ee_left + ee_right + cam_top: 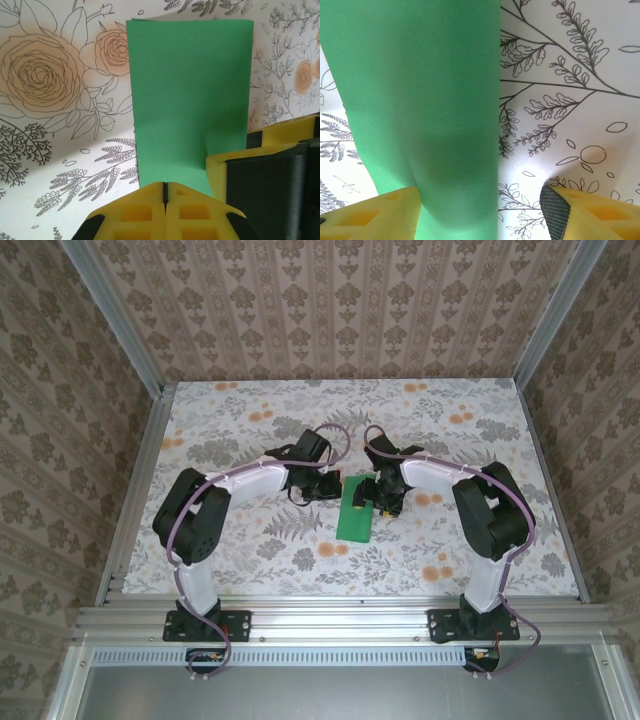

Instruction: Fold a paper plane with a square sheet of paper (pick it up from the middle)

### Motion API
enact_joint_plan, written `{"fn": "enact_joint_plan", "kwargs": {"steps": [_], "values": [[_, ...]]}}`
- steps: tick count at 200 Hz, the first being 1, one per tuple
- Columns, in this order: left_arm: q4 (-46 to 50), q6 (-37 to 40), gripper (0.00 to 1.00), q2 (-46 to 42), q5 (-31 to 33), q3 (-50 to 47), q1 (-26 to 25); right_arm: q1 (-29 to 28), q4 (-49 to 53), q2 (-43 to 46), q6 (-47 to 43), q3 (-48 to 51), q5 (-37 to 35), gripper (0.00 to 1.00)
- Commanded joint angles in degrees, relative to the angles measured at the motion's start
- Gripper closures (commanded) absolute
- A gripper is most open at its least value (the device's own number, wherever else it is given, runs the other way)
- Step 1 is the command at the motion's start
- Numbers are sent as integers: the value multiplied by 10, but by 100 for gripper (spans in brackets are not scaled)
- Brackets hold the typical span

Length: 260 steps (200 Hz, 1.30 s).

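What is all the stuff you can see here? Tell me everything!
paper sheet: one, bright green, folded over into a rectangle, flat in the middle of the table between the two grippers
table: one, white with grey leaves and orange flowers
walls: three, beige patterned wallpaper, around the table
metal rails: silver, along the table edges
arms: two, black and white, bases at the near edge
left gripper: one, yellow fingers, shut at the paper's edge
right gripper: one, yellow and black, open, the paper's edge between its fingers
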State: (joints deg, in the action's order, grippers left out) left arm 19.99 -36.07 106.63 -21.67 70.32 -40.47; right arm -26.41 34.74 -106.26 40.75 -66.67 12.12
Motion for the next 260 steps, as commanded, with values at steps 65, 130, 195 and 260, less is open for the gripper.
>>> {"fn": "enact_joint_plan", "kwargs": {"steps": [65, 130, 195, 260], "values": [[35, -17, 100, -43, 51, -3, 2, 7, -7, -6, 0, 21, -30, 34], [26, -20, 100, -53, 45, -12, 1, 14, -37, 15, 1, 39, 2, 35], [23, -16, 100, -56, 39, -13, 2, 15, -36, -2, -5, 30, 8, 34], [24, -7, 100, -36, 18, 3, -4, 12, -20, -20, -6, 20, -5, 33]]}}
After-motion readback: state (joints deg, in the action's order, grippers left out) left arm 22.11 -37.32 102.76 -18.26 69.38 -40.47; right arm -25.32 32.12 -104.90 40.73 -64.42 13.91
